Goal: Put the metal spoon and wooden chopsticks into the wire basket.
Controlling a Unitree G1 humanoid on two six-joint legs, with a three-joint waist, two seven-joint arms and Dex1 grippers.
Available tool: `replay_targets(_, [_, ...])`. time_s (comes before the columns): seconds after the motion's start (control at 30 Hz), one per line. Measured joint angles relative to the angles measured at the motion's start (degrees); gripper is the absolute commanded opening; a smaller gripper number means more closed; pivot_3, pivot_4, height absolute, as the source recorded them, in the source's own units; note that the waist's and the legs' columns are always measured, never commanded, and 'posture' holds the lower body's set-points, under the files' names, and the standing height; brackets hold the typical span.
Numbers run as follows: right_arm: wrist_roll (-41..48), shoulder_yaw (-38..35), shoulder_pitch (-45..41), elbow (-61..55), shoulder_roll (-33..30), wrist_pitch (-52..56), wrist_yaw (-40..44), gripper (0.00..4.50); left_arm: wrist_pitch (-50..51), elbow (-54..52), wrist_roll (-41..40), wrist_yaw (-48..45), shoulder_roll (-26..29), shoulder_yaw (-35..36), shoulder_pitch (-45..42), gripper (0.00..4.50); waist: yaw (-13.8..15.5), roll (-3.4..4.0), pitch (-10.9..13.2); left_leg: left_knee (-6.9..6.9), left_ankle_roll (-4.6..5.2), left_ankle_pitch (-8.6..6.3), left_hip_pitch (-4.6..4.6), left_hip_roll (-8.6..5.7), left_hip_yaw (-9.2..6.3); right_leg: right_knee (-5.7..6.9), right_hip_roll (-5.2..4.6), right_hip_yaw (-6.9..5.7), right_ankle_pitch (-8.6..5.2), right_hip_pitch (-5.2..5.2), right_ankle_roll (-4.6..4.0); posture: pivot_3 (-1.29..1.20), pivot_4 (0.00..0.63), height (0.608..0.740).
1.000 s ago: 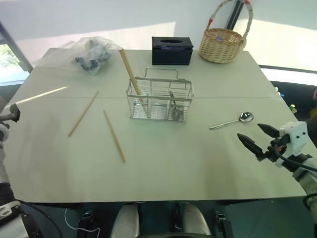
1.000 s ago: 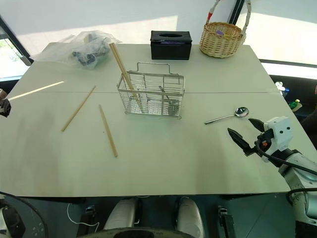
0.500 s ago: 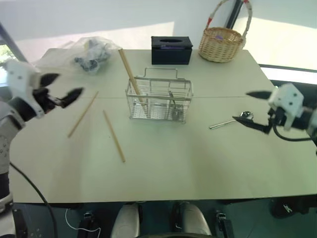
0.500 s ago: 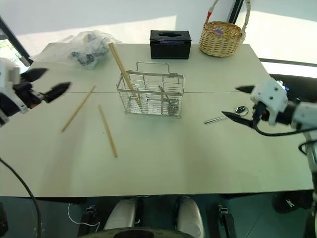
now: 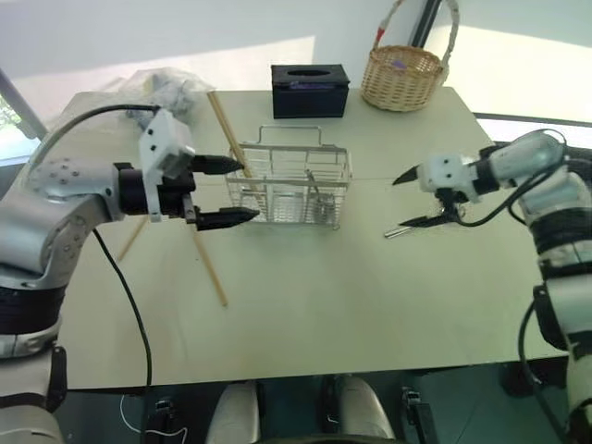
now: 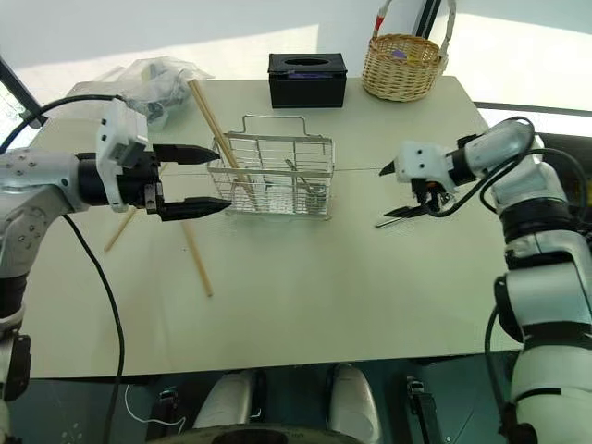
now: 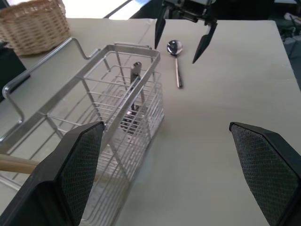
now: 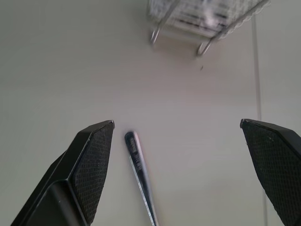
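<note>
On the table: my left gripper spread wide, empty, just beside the wire basket | my right gripper spread wide, empty, over the metal spoon lying on the table | wooden chopsticks: two leaning in the basket, two flat on the table beside it

the left gripper is swinging in from the table's left edge to just beside the wire basket, while the right gripper is reaching over the metal spoon, right of that basket.
</note>
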Motion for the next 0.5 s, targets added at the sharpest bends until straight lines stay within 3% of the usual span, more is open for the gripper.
replay_targets(0.23, [-9.92,4.10,-3.36,12.83,2.31,-6.95,-8.21,4.44,0.28,-0.01,0.76,-1.35,-0.27,-1.11,-0.78,4.50,-0.50,0.01,0.03,0.01,-0.04,0.02,0.03,0.00,-0.01,0.01,0.00,0.01,0.00,0.02,0.00,0.00,0.150,0.712])
replay_targets(0.5, [-14.27,4.55,-4.15,17.39,4.37,-6.11,-14.41,4.44,3.70,-3.90,-1.10,-1.90,1.90,0.11,1.11,4.50,-0.66,0.04,0.05,0.02,-0.27,0.16,0.09,0.01,-0.04,0.11,0.00,0.04,0.01,0.04,0.00,0.00,0.150,0.712])
